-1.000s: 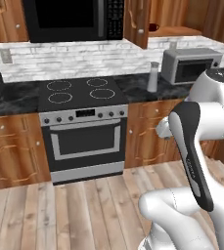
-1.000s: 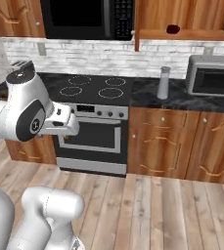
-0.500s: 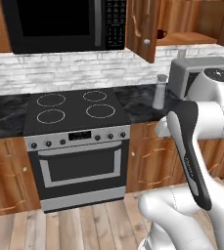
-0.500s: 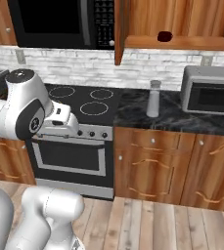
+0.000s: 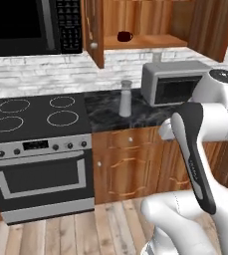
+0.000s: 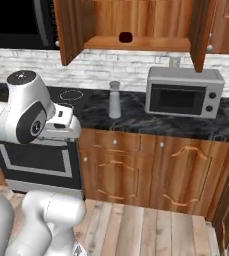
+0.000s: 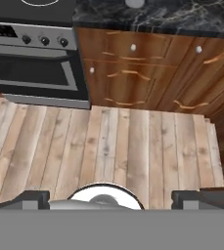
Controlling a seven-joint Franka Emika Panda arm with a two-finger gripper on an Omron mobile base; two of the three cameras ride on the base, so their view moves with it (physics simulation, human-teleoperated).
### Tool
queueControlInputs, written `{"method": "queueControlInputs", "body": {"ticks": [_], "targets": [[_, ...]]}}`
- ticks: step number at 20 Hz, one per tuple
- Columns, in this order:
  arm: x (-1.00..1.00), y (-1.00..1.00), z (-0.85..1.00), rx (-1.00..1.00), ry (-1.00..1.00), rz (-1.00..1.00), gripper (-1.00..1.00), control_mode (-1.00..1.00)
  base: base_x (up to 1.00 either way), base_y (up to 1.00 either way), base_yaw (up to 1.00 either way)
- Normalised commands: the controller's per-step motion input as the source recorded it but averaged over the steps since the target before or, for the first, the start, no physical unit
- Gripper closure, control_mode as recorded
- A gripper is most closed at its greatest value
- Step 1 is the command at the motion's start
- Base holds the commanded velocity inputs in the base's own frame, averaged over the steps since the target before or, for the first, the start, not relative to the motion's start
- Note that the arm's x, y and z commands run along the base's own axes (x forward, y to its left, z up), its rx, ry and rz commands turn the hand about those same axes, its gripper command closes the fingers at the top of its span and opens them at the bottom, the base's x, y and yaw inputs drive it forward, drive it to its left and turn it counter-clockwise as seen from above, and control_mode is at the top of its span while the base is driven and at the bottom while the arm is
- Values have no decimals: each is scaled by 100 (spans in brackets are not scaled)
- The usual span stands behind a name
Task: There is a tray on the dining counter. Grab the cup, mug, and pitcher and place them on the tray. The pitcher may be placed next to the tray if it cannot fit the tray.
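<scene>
My hand (image 7: 111, 197) hangs with its fingers (image 7: 28, 199) spread wide, nothing between them, pointing down at the wooden floor (image 7: 133, 141) in front of the lower cabinets (image 7: 147, 73). Through the hand camera I see the oven (image 7: 35, 63) off to one side and the black marble tabletop (image 7: 182, 19) along the far edge.

From the base cameras, my arm (image 5: 200, 144) stands folded in front of the kitchen run. The mug (image 6: 125, 37) sits on the shelf of the open upper cabinet (image 6: 136, 20), a small dark maroon shape well above the tabletop (it is too small for me to make out its handle). In the left base view the same mug (image 5: 124, 36) shows just right of the open cabinet door (image 5: 93, 30).

Below it, on the marble tabletop (image 6: 136, 117), a pale grey lidded vessel (image 6: 115, 99) stands upright between the stove (image 5: 36, 112) and the microwave (image 6: 183, 92); it may be the pitcher, though I can't tell for sure from here. The microwave's door is shut.
</scene>
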Motion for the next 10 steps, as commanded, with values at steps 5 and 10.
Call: {"method": "queueControlInputs", "body": {"ticks": [5, 10], "targets": [[0, 0, 0, 0, 0, 0, -100, 100, 76, -53, 0], [0, 0, 0, 0, 0, 0, -100, 100, 100, -30, 0]]}}
